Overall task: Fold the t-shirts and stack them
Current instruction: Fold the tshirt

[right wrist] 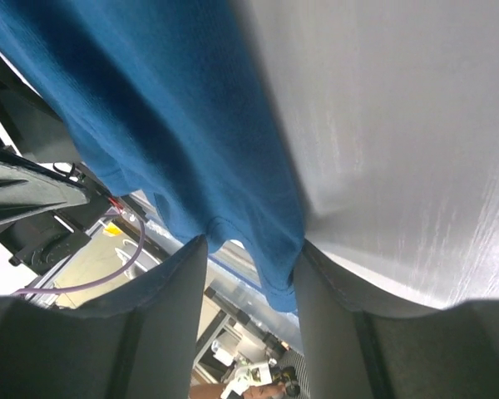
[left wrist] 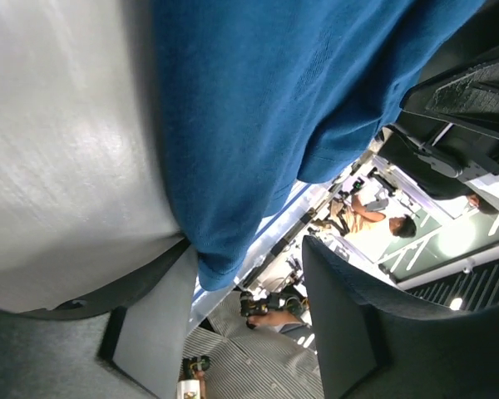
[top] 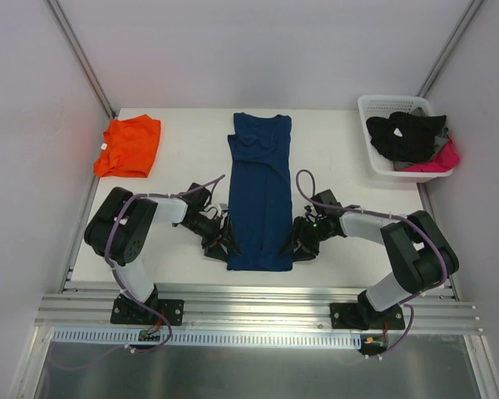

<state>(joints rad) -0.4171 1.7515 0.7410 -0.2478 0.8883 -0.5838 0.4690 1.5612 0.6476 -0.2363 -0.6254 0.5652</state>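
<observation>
Left pincer (left wrist: 245, 249): jaws stand apart and low over the bench (top: 341, 166), with the near left corner of the navy t-shirt (top: 260, 191) hanging into the gap. The cloth lies against one finger (left wrist: 154, 324) and clear of the other, so nothing is gripped.

Right pincer (right wrist: 249, 245): jaws also apart, at the near right corner of the same shirt. Its hem lies against one finger, with a gap to the other, so nothing is gripped.

The navy t-shirt lies flat at the middle of the bench, folded lengthwise into a long narrow strip, neck at the far end and hem at the near end between the two pincers.

The orange t-shirt (top: 129, 145) lies folded at the far left corner of the bench, well apart from the navy one.

A white basket (top: 374, 104) stands at the far right corner, holding dark garments (top: 403, 133) and a pink one (top: 441, 158).
</observation>
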